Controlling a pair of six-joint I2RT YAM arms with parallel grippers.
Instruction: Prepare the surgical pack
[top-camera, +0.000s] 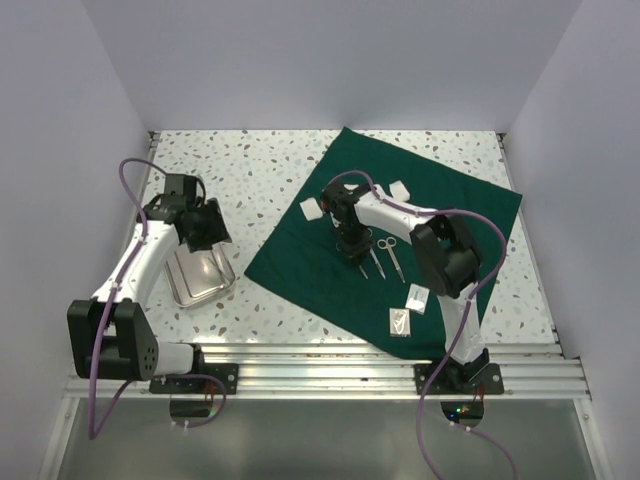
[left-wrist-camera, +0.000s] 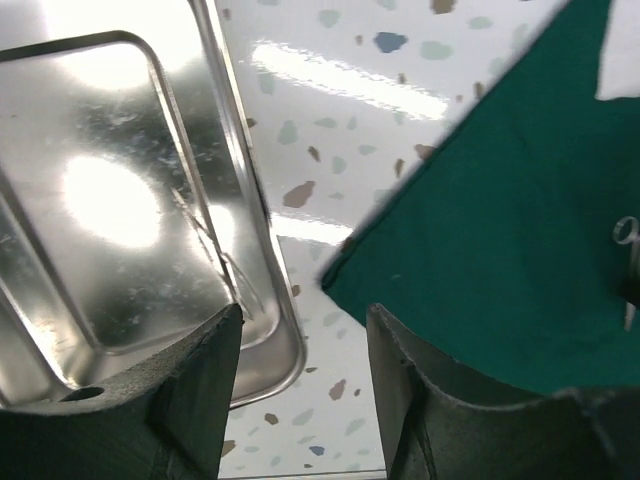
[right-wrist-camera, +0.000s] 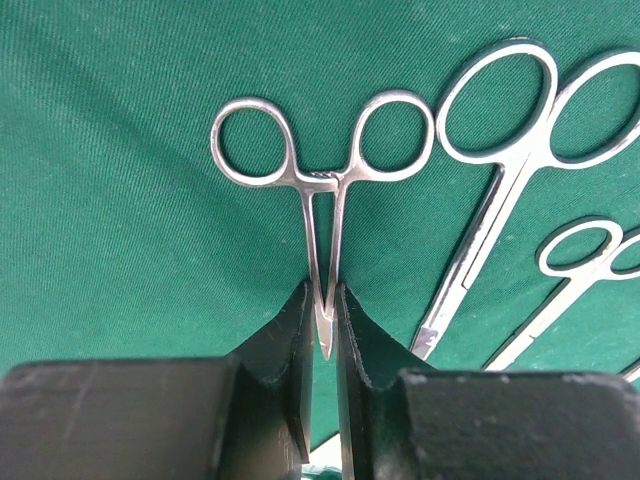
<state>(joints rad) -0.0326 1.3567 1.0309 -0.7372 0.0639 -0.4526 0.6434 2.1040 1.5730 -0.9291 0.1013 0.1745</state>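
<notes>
While tight on forceps (right-wrist-camera: 320, 182), right hand (right-wrist-camera: 324, 296) over green cloth (right-wrist-camera: 120, 150) (speckled tabletop (top-camera: 260, 170), lilac walls (top-camera: 330, 60)); left hand (left-wrist-camera: 305, 313) wide.

A speckled table (top-camera: 260, 170) bears a green cloth (top-camera: 450, 185) and steel tray (top-camera: 200, 282).

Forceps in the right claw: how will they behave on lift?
The forceps look like rigid steel, so probably no flex. Pinched near the narrow tips by the right claw, with the ring end far out, they may pivot or droop. Polished metal likely slips.
</notes>
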